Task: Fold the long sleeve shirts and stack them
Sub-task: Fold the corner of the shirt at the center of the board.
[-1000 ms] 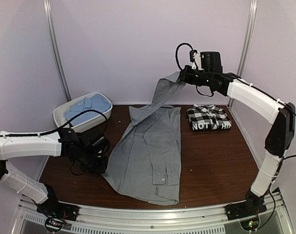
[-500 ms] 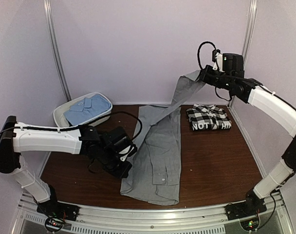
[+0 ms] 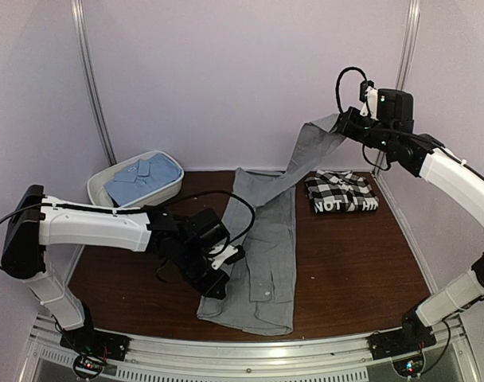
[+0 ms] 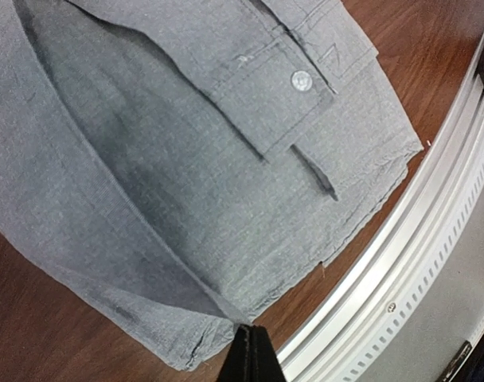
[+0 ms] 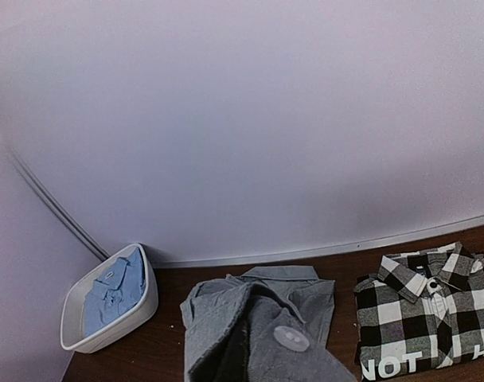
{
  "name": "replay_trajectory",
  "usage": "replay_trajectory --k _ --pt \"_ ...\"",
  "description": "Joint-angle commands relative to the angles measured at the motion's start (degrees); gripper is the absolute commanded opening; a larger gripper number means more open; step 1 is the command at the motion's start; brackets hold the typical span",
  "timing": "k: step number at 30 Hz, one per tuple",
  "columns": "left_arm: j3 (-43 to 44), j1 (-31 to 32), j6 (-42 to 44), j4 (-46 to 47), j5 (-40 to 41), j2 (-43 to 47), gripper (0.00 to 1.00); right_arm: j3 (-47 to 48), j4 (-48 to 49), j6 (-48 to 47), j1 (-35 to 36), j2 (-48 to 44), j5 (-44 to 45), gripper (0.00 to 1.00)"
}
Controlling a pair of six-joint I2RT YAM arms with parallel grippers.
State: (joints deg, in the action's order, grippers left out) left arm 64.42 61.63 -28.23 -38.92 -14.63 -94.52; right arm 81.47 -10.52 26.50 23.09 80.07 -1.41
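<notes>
The grey shirt (image 3: 266, 247) lies lengthwise on the brown table, its left side folded over its body. My left gripper (image 3: 226, 263) is shut on the shirt's left hem edge, low over the cloth; in the left wrist view the closed fingertips (image 4: 252, 342) pinch a fold of the grey shirt (image 4: 186, 175). My right gripper (image 3: 347, 123) is raised at the back right, shut on the shirt's sleeve, which hangs down from it. The sleeve's buttoned cuff (image 5: 290, 338) is at the bottom middle of the right wrist view; the fingers are hidden there. The folded checked shirt (image 3: 341, 193) lies at the back right.
A white tub (image 3: 97, 189) at the back left holds the light blue shirt (image 3: 144, 175); both also show in the right wrist view (image 5: 107, 294). A metal rail (image 3: 250, 350) runs along the table's front edge, close to the shirt's hem (image 4: 369, 191). Walls close the back and sides.
My left gripper has moved right, pulling the shirt's left side over its body. My right gripper has moved right and up with the sleeve.
</notes>
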Motion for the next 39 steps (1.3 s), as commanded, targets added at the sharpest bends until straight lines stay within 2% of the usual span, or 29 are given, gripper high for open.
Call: replay_trajectory --k 1,13,16,19,21,26,31,34,39 --pt "1.1 0.4 3.1 1.3 -4.5 -0.3 0.0 -0.3 0.1 -0.1 -0.2 -0.9 1.1 0.0" --pt "0.5 0.4 4.9 1.7 -8.1 -2.7 0.0 -2.5 -0.2 -0.2 -0.2 -0.4 1.0 0.0" --pt "0.9 0.4 5.7 1.9 -8.7 -2.6 0.14 -2.8 -0.6 -0.6 -0.2 -0.3 1.1 0.0" --pt "1.1 0.2 5.7 2.1 -9.0 -2.0 0.39 -3.3 -0.7 -0.7 -0.2 -0.2 1.1 0.0" --pt "0.8 -0.6 5.3 2.9 -10.3 -1.1 0.43 -3.7 -0.7 -0.5 -0.2 -0.2 1.1 0.0" --pt "-0.9 -5.1 2.8 5.1 -10.9 1.1 0.44 -4.2 -0.6 -0.4 -0.2 -1.1 1.1 0.0" --pt "-1.1 -8.9 -0.4 8.4 -10.9 1.6 0.38 -4.0 -0.6 -0.4 -0.1 -1.8 1.1 0.0" --pt "-0.3 -7.7 -0.5 8.4 -8.9 1.2 0.37 -3.9 -1.1 -0.5 -0.1 -1.5 1.0 0.0" --pt "0.9 -0.7 -3.5 6.0 0.8 -1.9 0.38 -5.7 -0.5 -0.2 -0.1 -1.7 0.6 0.0"
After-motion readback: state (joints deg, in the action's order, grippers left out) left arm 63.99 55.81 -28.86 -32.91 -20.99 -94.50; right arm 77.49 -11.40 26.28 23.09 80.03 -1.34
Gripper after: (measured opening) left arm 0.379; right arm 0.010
